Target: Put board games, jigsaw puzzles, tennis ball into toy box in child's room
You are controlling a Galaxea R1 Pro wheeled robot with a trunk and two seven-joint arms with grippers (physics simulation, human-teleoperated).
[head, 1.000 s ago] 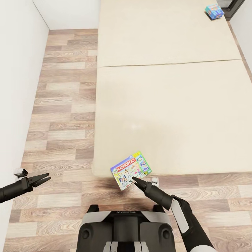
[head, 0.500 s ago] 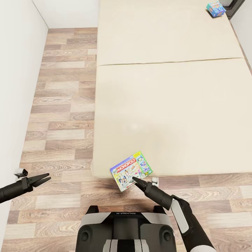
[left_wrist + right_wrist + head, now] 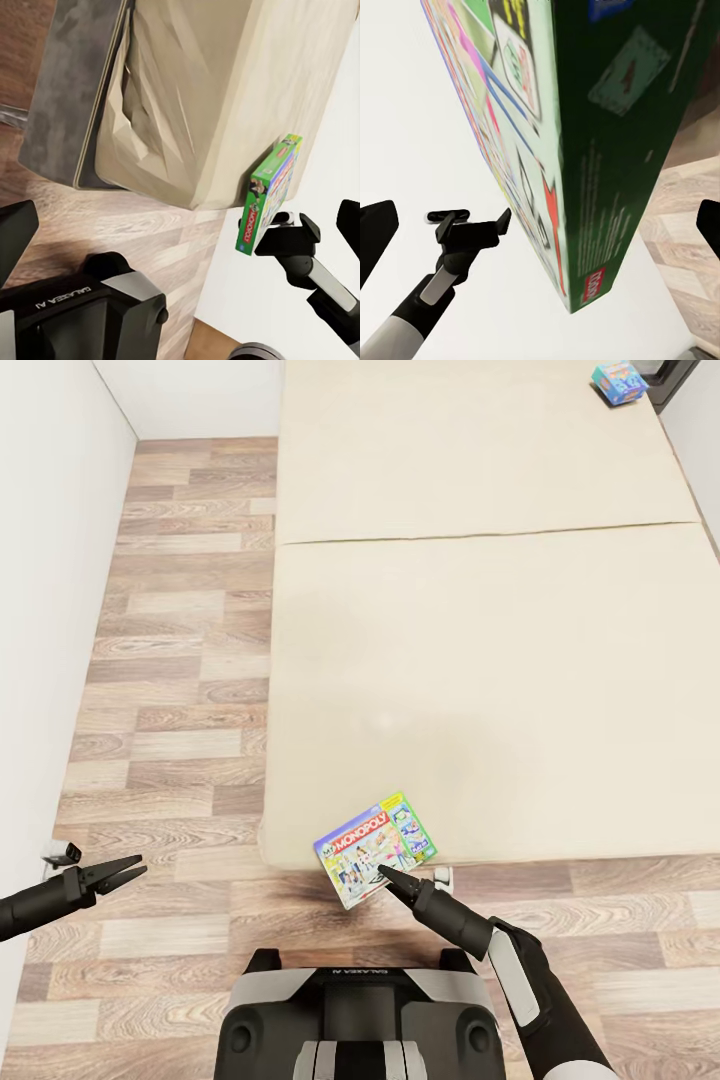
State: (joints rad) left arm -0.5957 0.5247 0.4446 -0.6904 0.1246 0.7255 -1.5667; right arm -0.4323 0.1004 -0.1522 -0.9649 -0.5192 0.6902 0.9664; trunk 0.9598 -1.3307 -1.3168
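Note:
A flat Monopoly board game (image 3: 374, 846), green-sided with a colourful lid, lies at the near edge of the cream bed (image 3: 480, 660) and juts out over the floor. My right gripper (image 3: 386, 873) reaches its overhanging corner. In the right wrist view the box (image 3: 585, 150) sits between the two fingertips (image 3: 375, 229), which stand wide apart, so the gripper is open. A second board game (image 3: 615, 381), blue, rests on the bed's far right corner. My left gripper (image 3: 128, 872) hangs open over the floor at the left, holding nothing. The left wrist view shows the box (image 3: 268, 193) at the mattress edge.
A white wall (image 3: 50, 610) runs along the left, with a strip of wood-plank floor (image 3: 180, 660) between it and the bed. Dark furniture (image 3: 675, 380) stands past the bed's far right corner. My base (image 3: 360, 1020) is close to the bed's near side.
The head view has shifted a little, so the bed looks slightly larger. The box and both grippers have kept their places.

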